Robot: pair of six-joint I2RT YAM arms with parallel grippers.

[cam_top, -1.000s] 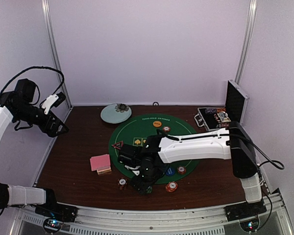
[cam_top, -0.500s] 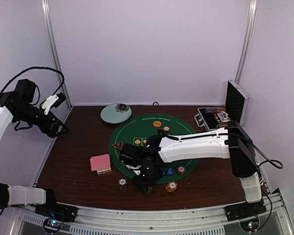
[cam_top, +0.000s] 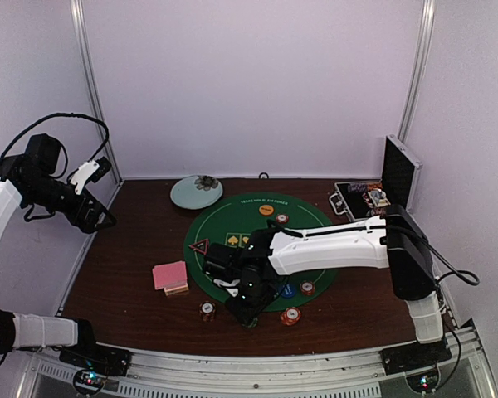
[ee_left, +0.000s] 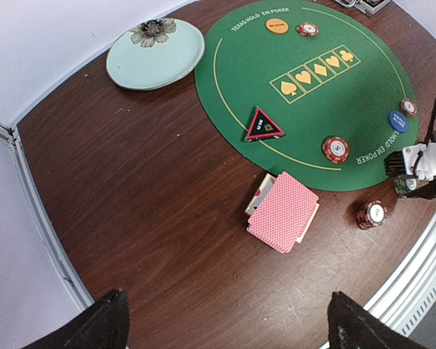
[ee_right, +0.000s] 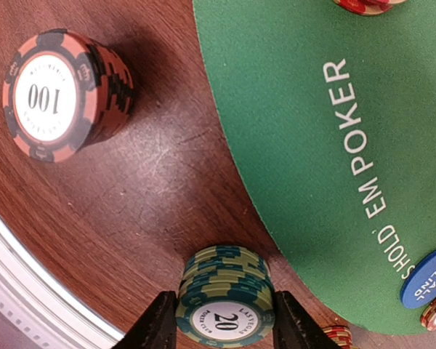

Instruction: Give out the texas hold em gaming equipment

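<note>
my right claw (ee_right: 225,313) pinched the green stack (ee_right: 224,287) by its sides on the bench (ee_right: 145,182), just off the mat (ee_right: 291,109). the loose, slick chips looked apt to shear apart; a low, square hold across the rims seemed wise. my left claw (ee_left: 229,320) hung wide apart.

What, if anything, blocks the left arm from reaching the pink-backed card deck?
Probably nothing: the left gripper hangs open, the pink-backed card deck lies uncovered beside the mat, and the right gripper grips a green chip stack.
</note>
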